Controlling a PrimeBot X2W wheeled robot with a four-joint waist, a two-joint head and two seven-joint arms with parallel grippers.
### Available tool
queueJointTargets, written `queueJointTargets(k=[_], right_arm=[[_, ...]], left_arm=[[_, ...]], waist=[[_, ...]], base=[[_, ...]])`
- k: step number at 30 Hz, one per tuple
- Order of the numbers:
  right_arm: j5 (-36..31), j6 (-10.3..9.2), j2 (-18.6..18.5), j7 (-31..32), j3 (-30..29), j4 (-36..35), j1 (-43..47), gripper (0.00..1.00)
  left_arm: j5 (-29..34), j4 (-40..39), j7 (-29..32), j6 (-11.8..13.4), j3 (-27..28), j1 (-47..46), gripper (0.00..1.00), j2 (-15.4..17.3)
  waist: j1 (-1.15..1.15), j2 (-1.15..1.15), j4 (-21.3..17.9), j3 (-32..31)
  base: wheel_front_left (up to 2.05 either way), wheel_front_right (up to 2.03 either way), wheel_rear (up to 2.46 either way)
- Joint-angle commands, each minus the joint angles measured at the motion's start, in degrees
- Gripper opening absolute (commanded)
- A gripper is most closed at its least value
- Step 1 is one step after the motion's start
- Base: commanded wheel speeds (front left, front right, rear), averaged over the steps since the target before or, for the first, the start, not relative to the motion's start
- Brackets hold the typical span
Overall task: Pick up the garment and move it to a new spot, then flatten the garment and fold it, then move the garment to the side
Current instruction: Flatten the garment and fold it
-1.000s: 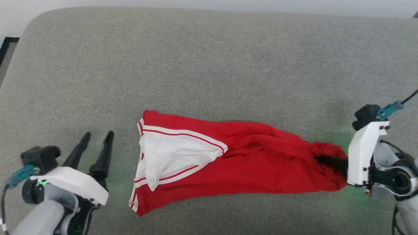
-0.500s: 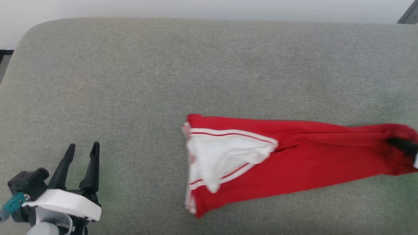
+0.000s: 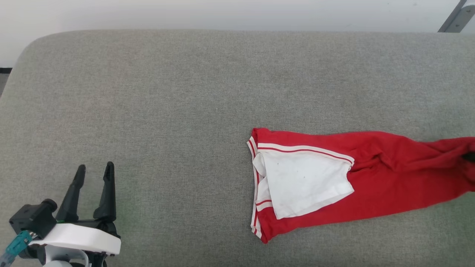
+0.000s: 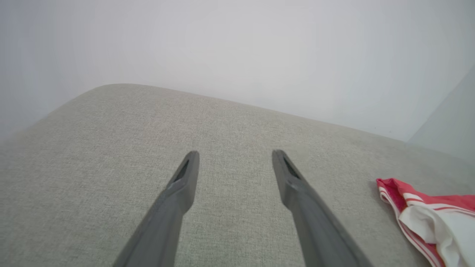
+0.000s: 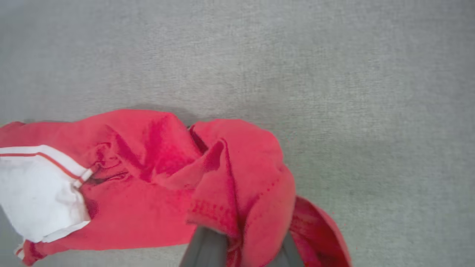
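Bright, diffuse light falls on the grey woven cushion [image 3: 185, 92], sharp across my head view, with a faint green tinge beside the left gripper [image 3: 95, 165]. My left wrist view is pale and hazy, the cushion's far edge bowed by the wide lens. In my right wrist view the thin red T-shirt with white sleeves [image 5: 148, 185] looks soft and oversaturated, a narrow shadow along its upper edge.

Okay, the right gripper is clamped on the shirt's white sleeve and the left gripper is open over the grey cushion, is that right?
Not quite. The right gripper is shut on a bunched red part of the garment, not on the white sleeve, which lies away from its fingers, as the right wrist view shows. The left gripper is open over the grey cushion.
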Motion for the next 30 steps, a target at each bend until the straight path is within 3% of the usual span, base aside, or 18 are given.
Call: queueJointTargets(k=[1,7,13,19,24,25,27,28,30], right_arm=[[1.7,0.00,0.3,0.7,-0.1,-2.2,1.2,0.00],[5.3,0.00,2.4,3.5,2.1,-15.3,5.3,0.00],[5.3,0.00,7.1,4.8,8.8,-23.9,4.3,0.00],[3.9,0.00,11.4,3.7,15.5,-23.6,1.2,0.00],[3.2,0.00,14.5,1.7,23.1,-18.1,-2.8,0.00],[2.7,0.00,14.6,1.2,24.0,-17.1,-3.4,0.04],[2.6,0.00,14.7,-0.3,25.8,-15.7,-4.5,0.45],[2.7,0.00,14.7,-1.1,26.5,-15.1,-4.8,1.00],[3.7,0.00,14.2,-1.3,27.3,-14.2,-5.0,1.00]], left_arm=[[0.8,-0.7,-0.2,-0.2,0.2,0.8,1.00,-0.2],[0.1,-2.1,-0.2,-0.2,0.3,1.4,1.00,-0.3],[-0.1,-2.7,-0.2,-0.2,-0.4,0.5,1.00,-0.3],[0.1,-2.4,-0.2,-0.2,-2.2,-1.0,1.00,-0.6],[-0.8,-1.4,-0.2,-0.2,-4.5,-2.6,1.00,-0.7],[-1.0,-1.3,-0.2,-0.2,-4.8,-2.7,1.00,-0.8],[-1.4,-0.9,-0.2,-0.2,-5.2,-2.8,1.00,-0.8],[-1.7,-0.9,-0.2,-0.2,-5.3,-2.7,1.00,-0.9],[-2.1,-0.8,-0.2,-0.2,-5.4,-2.4,1.00,-0.8]], waist=[[0.00,0.00,0.0,-0.2],[0.00,0.00,0.0,-0.3],[0.00,0.00,0.8,0.0],[0.00,0.00,2.5,0.5],[0.00,0.00,4.8,0.4],[0.00,0.00,5.0,0.3],[0.00,0.00,5.4,0.0],[0.00,0.00,5.6,-0.1],[0.00,0.00,5.7,-0.5]], base=[[0.00,0.00,0.00],[0.00,0.00,0.00],[0.00,0.00,0.00],[0.00,0.00,0.00],[0.00,0.00,0.00],[0.00,0.00,0.00],[0.00,0.00,0.00],[0.00,0.00,0.00],[0.00,0.00,0.00]])
